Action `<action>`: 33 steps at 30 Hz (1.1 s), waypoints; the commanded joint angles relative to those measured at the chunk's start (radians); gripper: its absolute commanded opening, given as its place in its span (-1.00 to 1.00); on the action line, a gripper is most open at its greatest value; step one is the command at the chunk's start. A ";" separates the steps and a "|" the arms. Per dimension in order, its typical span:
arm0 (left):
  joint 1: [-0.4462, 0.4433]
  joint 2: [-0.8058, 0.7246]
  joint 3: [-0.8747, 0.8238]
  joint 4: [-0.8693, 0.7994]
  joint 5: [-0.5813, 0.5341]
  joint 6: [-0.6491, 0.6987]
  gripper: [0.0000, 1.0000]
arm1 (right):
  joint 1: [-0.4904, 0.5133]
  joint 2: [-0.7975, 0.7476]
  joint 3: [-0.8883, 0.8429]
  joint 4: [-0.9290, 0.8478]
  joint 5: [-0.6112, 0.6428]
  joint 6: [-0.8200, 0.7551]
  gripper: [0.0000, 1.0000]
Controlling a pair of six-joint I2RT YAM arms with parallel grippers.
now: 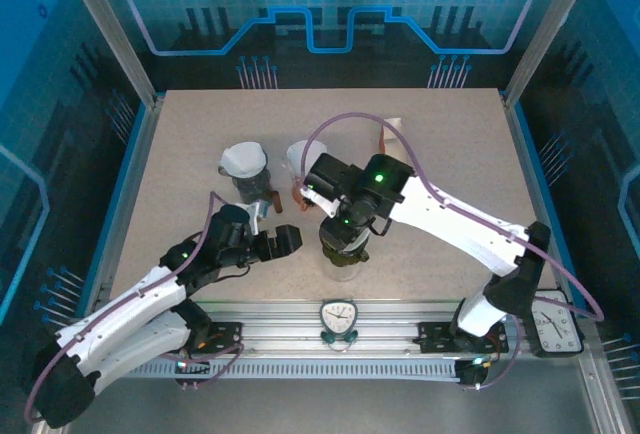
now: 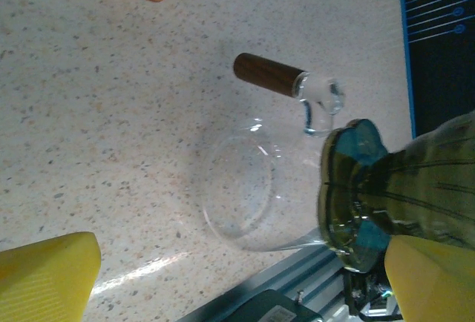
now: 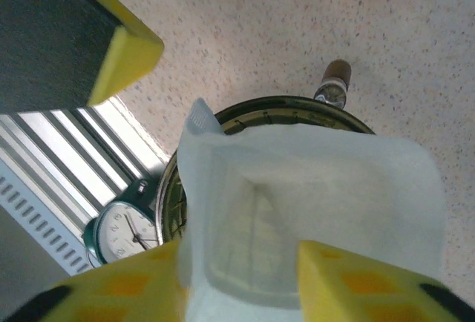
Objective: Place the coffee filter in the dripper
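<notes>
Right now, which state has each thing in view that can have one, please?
left hand: open, holding nothing.
right hand: opening, letting go of the coffee filter.
coffee filter: spread open, over the mouth of the dripper, just released.
dripper: upright on the glass carafe.
glass carafe: upright, looks empty.
second dripper: upright, white filter inside.
</notes>
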 commanded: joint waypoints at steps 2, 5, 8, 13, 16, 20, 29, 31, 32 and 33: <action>0.009 -0.004 0.061 0.027 0.054 0.018 0.97 | -0.004 -0.086 -0.016 0.041 0.014 0.016 0.06; 0.009 0.007 0.107 0.024 0.075 0.033 0.88 | -0.005 -0.142 -0.043 0.073 0.049 0.034 0.19; 0.005 0.042 0.177 0.001 0.102 0.071 0.76 | -0.023 -0.201 -0.099 0.120 0.106 0.061 0.25; -0.054 0.128 0.282 -0.057 0.090 0.141 0.61 | -0.108 -0.270 -0.229 0.186 0.153 0.091 0.19; -0.098 0.166 0.319 -0.092 0.056 0.168 0.40 | -0.152 -0.301 -0.290 0.237 0.103 0.089 0.05; -0.103 0.185 0.309 -0.084 0.057 0.167 0.14 | -0.168 -0.299 -0.330 0.256 0.075 0.079 -0.19; -0.104 0.218 0.273 -0.019 0.074 0.142 -0.14 | -0.172 -0.283 -0.401 0.299 0.042 0.076 -0.68; -0.103 0.226 0.268 -0.008 0.081 0.138 -0.16 | -0.169 -0.278 -0.408 0.305 0.040 0.076 -0.71; -0.103 0.229 0.266 -0.006 0.083 0.136 -0.17 | -0.170 -0.277 -0.411 0.308 0.040 0.077 -0.72; -0.103 0.228 0.265 -0.004 0.083 0.135 -0.17 | -0.168 -0.279 -0.413 0.311 0.038 0.079 -0.72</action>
